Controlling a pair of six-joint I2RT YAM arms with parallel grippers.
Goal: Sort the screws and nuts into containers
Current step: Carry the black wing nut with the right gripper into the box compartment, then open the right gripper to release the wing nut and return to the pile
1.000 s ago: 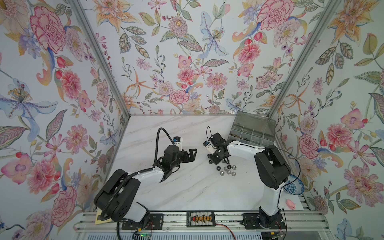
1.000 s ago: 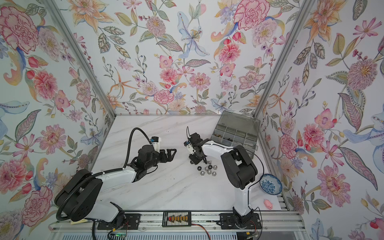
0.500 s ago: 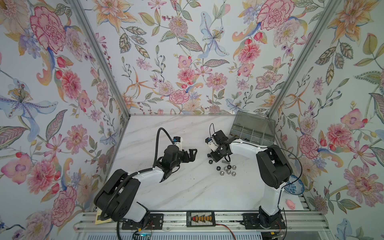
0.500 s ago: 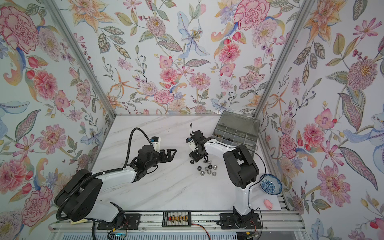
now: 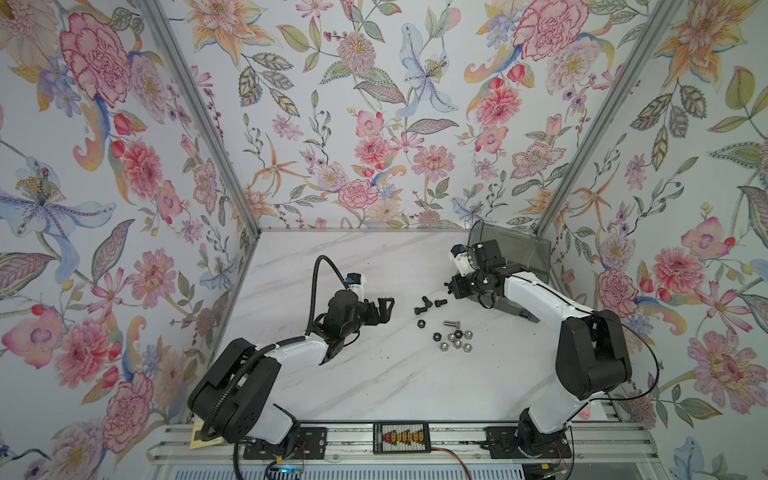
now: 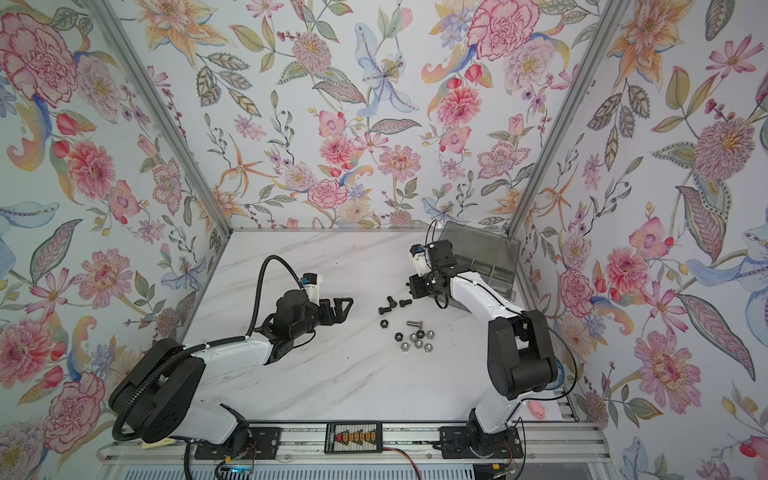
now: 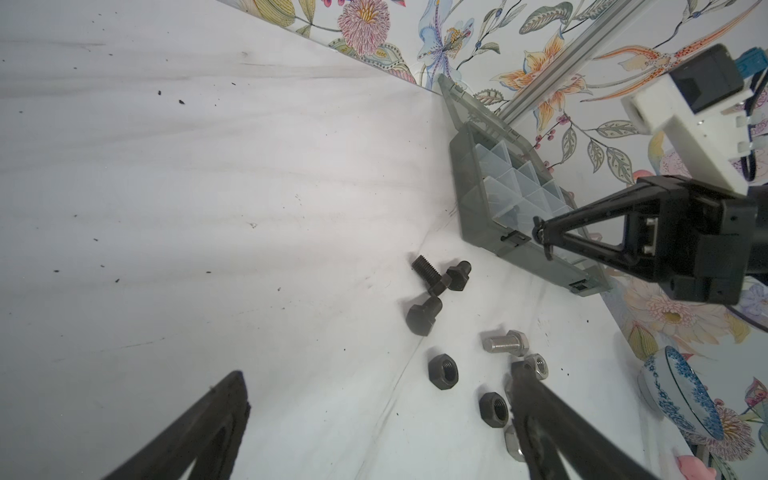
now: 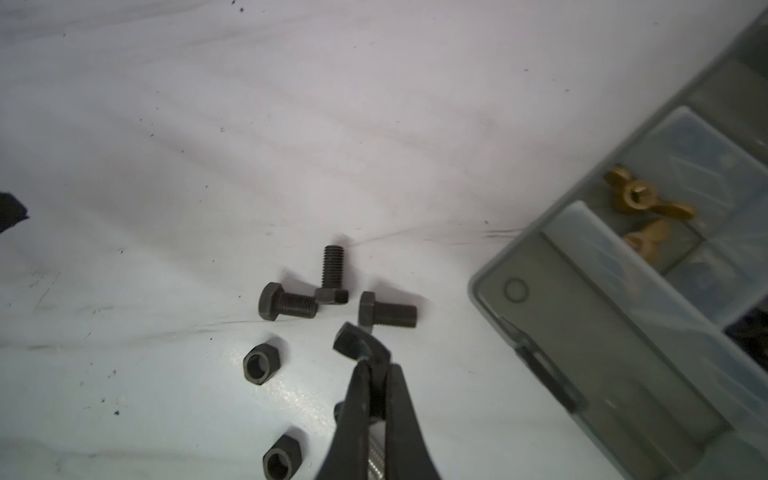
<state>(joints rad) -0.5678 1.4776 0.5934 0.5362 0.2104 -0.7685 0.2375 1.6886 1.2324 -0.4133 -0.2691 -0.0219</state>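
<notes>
Marble tabletop lies bare leftward; right gripper pinches a black nut (organiser box alongside), left gripper gapes empty beside screws.

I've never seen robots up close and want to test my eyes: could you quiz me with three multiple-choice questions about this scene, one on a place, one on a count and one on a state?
1. Where on the table does the grey box stand?
A. in the far right corner
B. at the front left edge
C. in the middle

2. How many black bolts lie loose on the table?
A. one
B. three
C. six

3. What is the right pincer doing?
A. standing wide open, empty
B. closed on a black nut
C. closed on a silver bolt

Answers:
1. A: both top views show the box against the back wall on the right.
2. B: the right wrist view shows three together.
3. B: its tips pinch a small black hex piece above the table.
</notes>
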